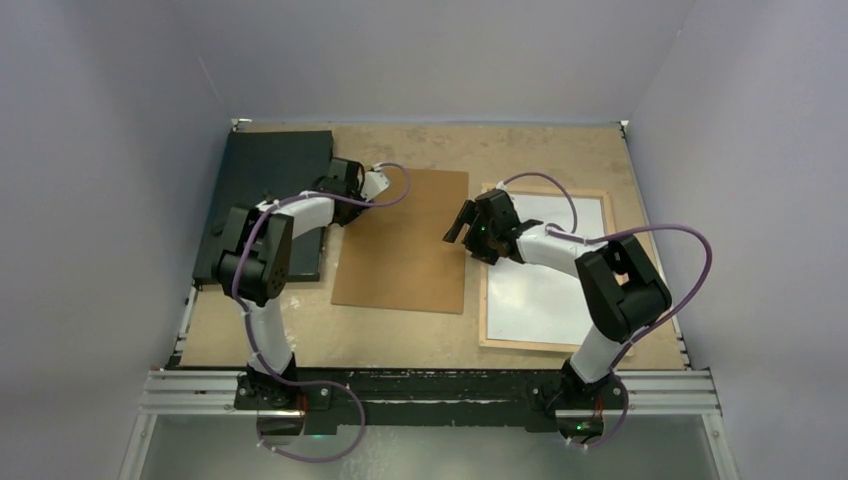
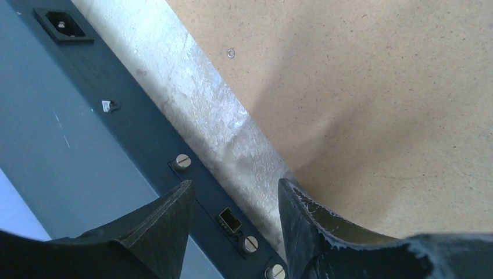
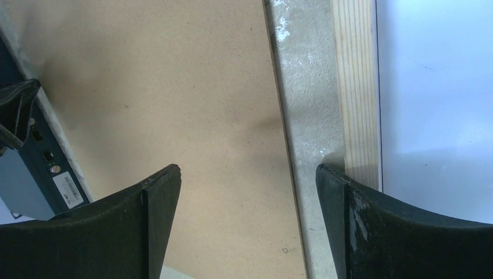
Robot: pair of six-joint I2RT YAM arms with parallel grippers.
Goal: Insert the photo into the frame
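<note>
1. The photo (image 1: 548, 275) seems to lie white back up inside the frame (image 3: 354, 87), near the bench's right edge. It looks thin, light and easily creased, so press or pinch it at a corner.
2. Both lie flat, long axis running from near edge to far edge.
3. The right hand (image 3: 247, 171) is wide open and empty beside the frame's left rail. The left hand (image 2: 235, 183) is half-spread and holds nothing.

No legible text, only a blurred barcode sticker (image 3: 68, 189)

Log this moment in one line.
left claw: open, empty, by left edge of rectangular brown fibreboard panel | right claw: open, empty, over gap between panel and thin light-wood frame | white-backed rectangular photo: face down inside frame
</note>
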